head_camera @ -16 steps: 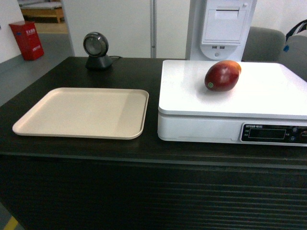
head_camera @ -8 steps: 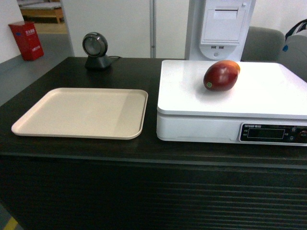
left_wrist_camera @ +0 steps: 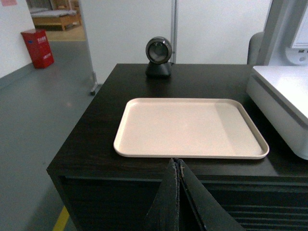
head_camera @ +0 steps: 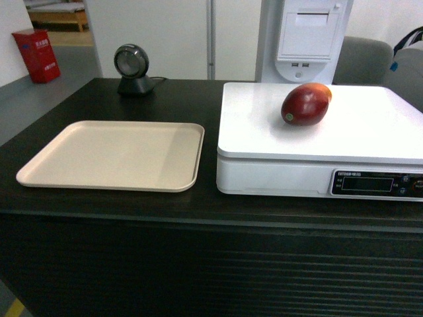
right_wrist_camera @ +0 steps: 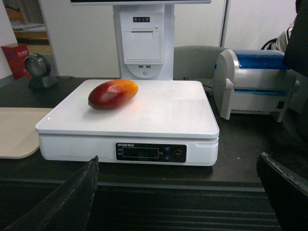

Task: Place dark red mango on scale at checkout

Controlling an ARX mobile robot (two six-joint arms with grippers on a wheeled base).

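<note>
Smooth oval red mango [head_camera: 306,104] lying on the flat white scale [head_camera: 370,129], dark wood counter [head_camera: 165,99], beige tray [head_camera: 112,155] beside it, left gripper [left_wrist_camera: 177,166] pressed closed, right gripper [right_wrist_camera: 178,190] spread wide, white walls

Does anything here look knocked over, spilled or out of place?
Nothing stands out. The mango lies on its side on the scale, toward the back left of the platform. The beige tray sits flat beside the scale, bare. No spills or damage show on the counter.
</note>
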